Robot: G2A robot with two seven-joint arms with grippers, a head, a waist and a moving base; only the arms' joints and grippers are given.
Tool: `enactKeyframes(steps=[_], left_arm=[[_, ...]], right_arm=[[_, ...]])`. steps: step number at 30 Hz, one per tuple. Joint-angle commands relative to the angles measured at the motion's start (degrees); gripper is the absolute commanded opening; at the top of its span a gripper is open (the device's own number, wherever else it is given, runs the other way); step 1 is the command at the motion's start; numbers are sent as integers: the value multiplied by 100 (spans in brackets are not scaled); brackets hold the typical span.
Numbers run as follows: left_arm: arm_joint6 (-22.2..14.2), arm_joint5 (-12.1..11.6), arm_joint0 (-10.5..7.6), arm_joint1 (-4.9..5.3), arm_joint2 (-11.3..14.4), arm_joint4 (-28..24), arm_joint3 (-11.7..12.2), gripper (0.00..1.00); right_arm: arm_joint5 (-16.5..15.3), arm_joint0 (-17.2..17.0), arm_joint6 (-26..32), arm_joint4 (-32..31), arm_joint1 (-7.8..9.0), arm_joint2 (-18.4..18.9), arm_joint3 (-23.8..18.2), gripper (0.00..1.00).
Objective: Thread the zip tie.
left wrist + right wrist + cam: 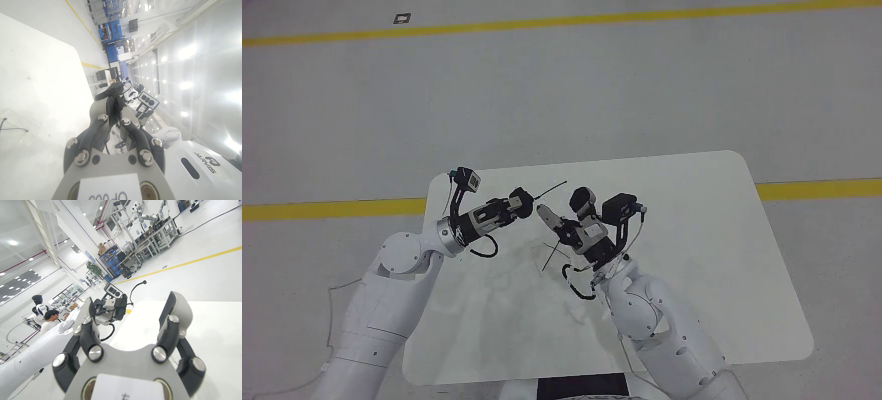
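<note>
A black zip tie (550,189) sticks out of my left gripper (525,201), which is shut on it above the white table (692,260) near its far left corner. In the right wrist view the zip tie (134,288) curves up from that gripper to its head. In the left wrist view my left gripper's (113,94) black pads are pressed together. My right gripper (550,222) hovers just beside the left one, facing it. Its fingers (168,308) stand wide apart with nothing between them.
A thin black strand (550,258) with a small head lies on the table under the grippers, also in the left wrist view (13,129); I cannot tell whether it is a second tie or a shadow. The table's far edge (160,302) is close by.
</note>
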Motion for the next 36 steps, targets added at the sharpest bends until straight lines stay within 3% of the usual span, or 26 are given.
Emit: enactKeyframes(steps=[1, 9, 12, 18, 20, 24, 34, 35, 36], left_arm=[[0, 0, 0, 0, 0, 0, 0, 0], [67, 39, 11, -5, 7, -48, -2, 0], [39, 333, -4, -6, -7, -434, 68, 0], [-393, 1102, -71, 14, -206, -1571, 401, 0], [-554, 1457, -101, 32, -260, -1800, 519, 0], [-700, 1895, -137, 46, -327, -2175, 660, 0], [-739, 1863, -173, 50, -330, -2174, 605, 0], [-693, 1925, -148, 37, -300, -2307, 578, 0], [-671, 2158, -122, 21, -267, -2592, 590, 0]], right_arm=[[-1, 0, -2, 1, 0, 2, -2, 100], [-1, 0, -2, 1, 0, 2, -2, 100], [-25, 91, 81, -617, 39, 32, 53, 100], [-229, 171, -277, -1873, 119, 39, 197, 100], [-277, 200, -430, -2188, 137, 17, 254, 100], [-327, 306, -777, -2857, 165, -57, 414, 100], [-247, 324, -862, -3017, 167, -84, 469, 100], [-232, 330, -857, -3049, 168, -80, 466, 100], [-171, 356, -899, -3223, 175, -81, 443, 100]])
